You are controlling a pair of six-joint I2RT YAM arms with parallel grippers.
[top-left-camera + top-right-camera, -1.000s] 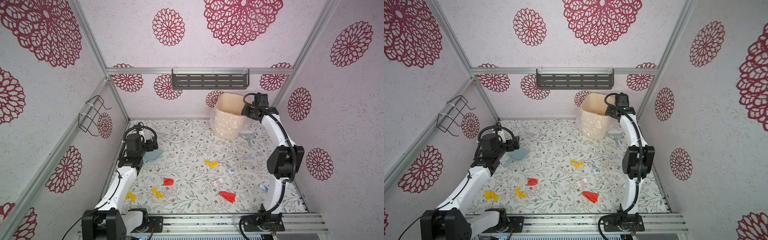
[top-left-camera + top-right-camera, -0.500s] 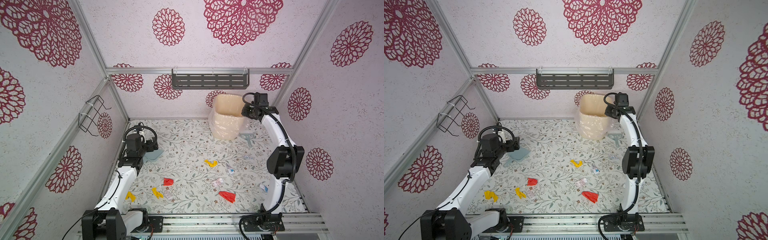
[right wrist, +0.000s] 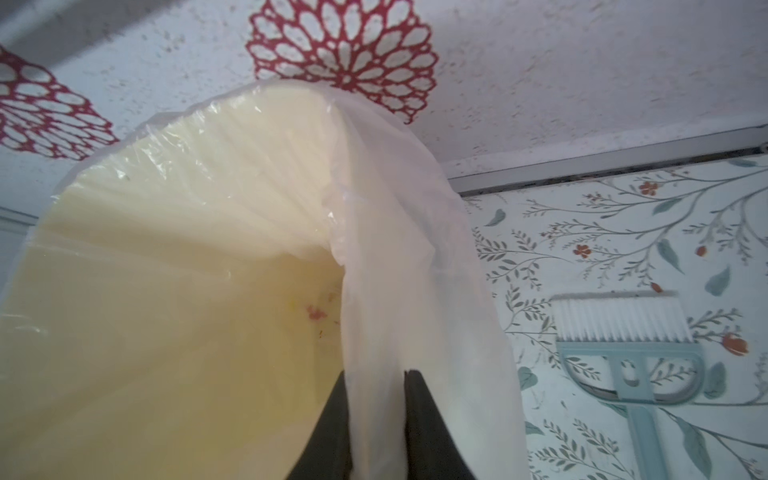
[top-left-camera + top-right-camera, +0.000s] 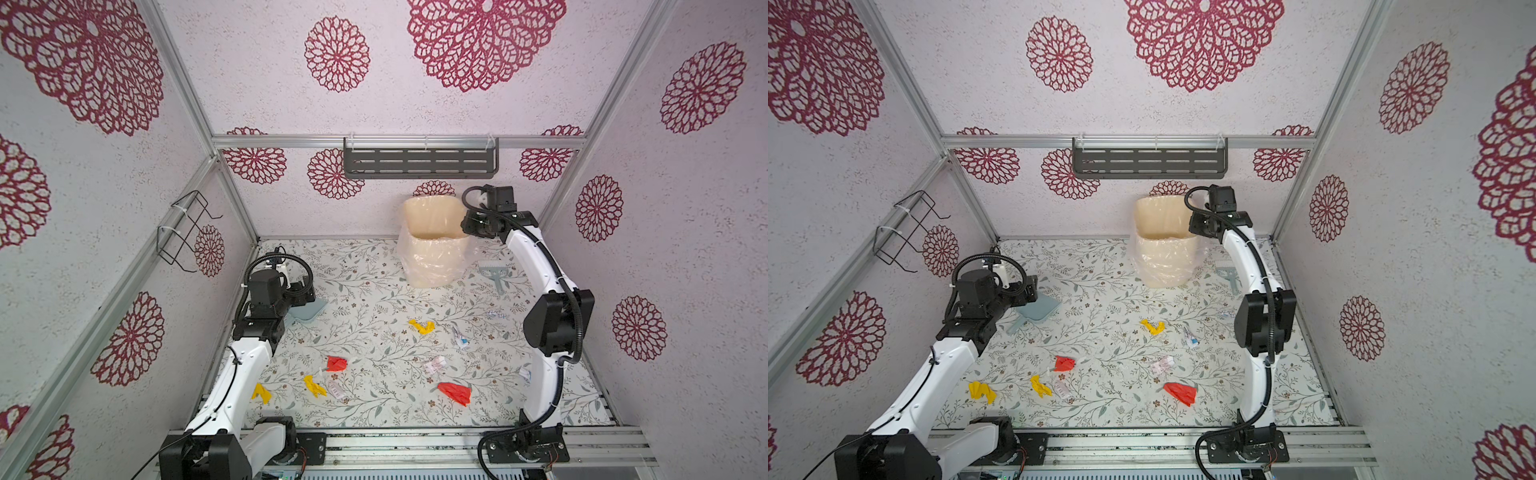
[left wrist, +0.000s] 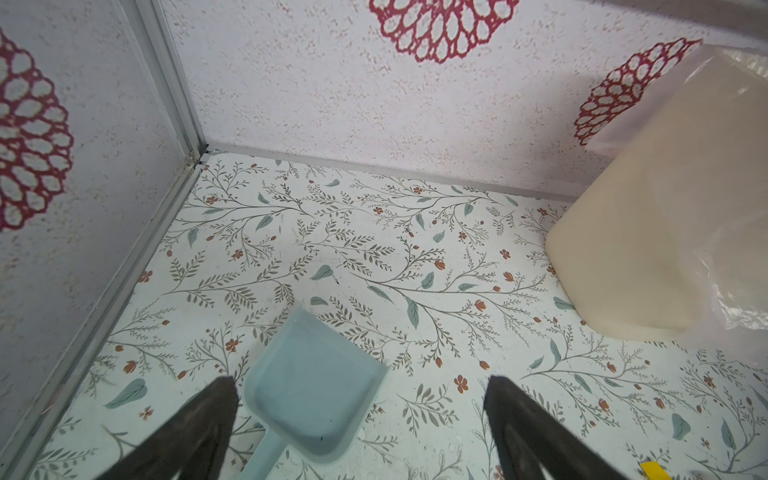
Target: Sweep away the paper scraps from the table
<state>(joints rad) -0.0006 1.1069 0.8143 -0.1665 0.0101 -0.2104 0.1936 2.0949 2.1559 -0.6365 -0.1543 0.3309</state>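
Several paper scraps lie on the leaf-print table [image 4: 374, 299]: yellow scraps [image 4: 422, 326] [image 4: 314, 386] [image 4: 261, 393], red scraps [image 4: 336, 363] [image 4: 455, 392], white scraps [image 4: 434, 364] [image 4: 460, 337]. My left gripper [image 4: 307, 293] [image 5: 360, 384] stands open well above the pale blue dustpan [image 5: 311, 399] [image 4: 307, 311], which lies flat with nothing in it. My right gripper [image 4: 467, 226] [image 3: 376, 374] is shut on the rim of the cream waste bin [image 4: 432, 257] [image 3: 187, 291], one finger inside and one outside over the plastic liner.
A small pale brush [image 4: 494, 272] [image 3: 623, 328] lies on the table right of the bin, under the right arm. The bin stands near the back wall. A grey shelf [image 4: 419, 162] hangs on the back wall, a wire rack [image 4: 183, 232] on the left wall.
The right gripper has closed on the bin's rim, and the bin has shifted a little to the left. The left arm and the scraps have not moved.
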